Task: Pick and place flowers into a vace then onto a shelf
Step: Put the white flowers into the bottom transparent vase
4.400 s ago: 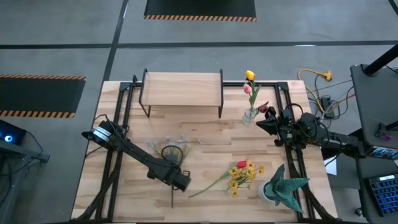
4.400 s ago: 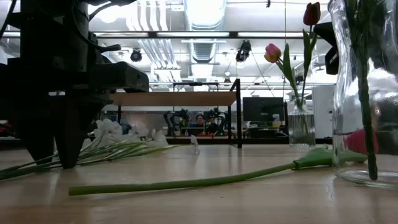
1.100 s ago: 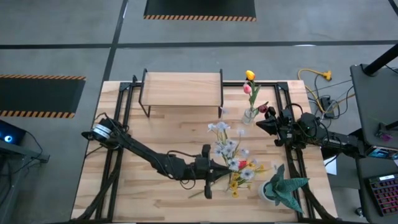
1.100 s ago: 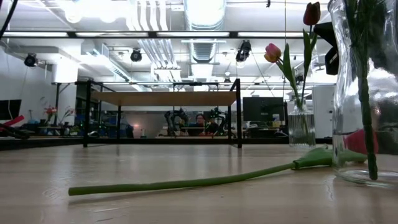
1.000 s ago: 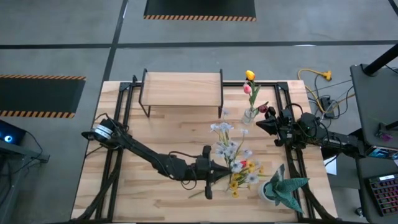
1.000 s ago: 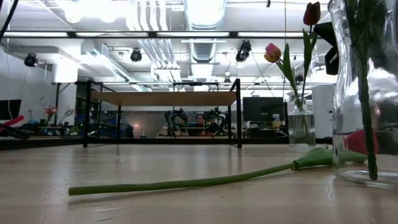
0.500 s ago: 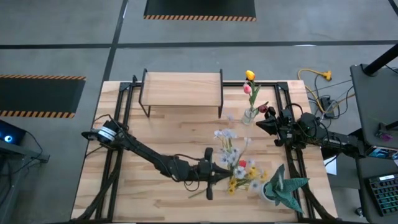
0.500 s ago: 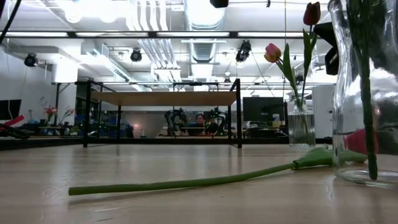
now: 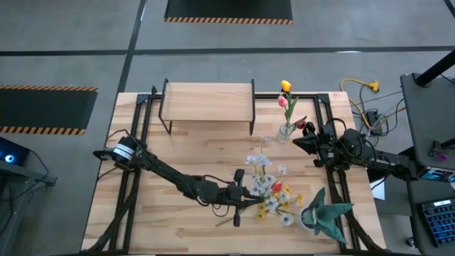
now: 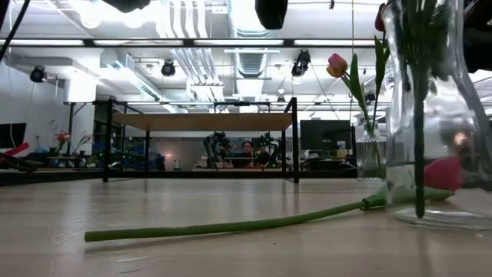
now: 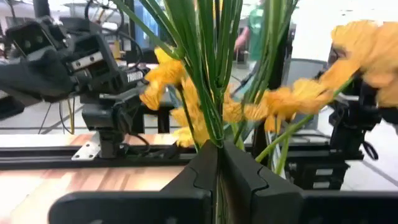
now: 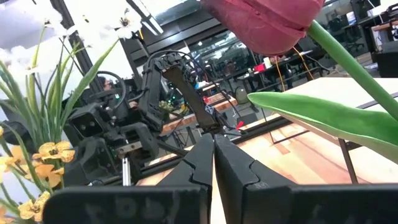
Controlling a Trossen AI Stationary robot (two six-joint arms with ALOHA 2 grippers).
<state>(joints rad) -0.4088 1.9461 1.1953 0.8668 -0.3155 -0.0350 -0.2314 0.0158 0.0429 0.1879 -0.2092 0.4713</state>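
Above table centre, left gripper [image 9: 244,196] clamps white bunch [image 9: 264,169]; two vases [image 9: 286,131]; right gripper [image 9: 297,143] closed.

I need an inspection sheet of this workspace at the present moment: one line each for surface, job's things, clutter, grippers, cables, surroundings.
Surface: wooden table, mostly bare.
Job's things: white bunch of flowers held upright over the yellow sprig; a small vase holds yellow and pink tulips; shelf bare; one long stem lies flat.
Clutter: green potted plant at the table's right front.
Grippers: left gripper shut on the white bunch's stems; right gripper beside the small vase, shut on nothing.
Cables: yellow cable on the floor, off the table.
Surroundings: person far behind the table.
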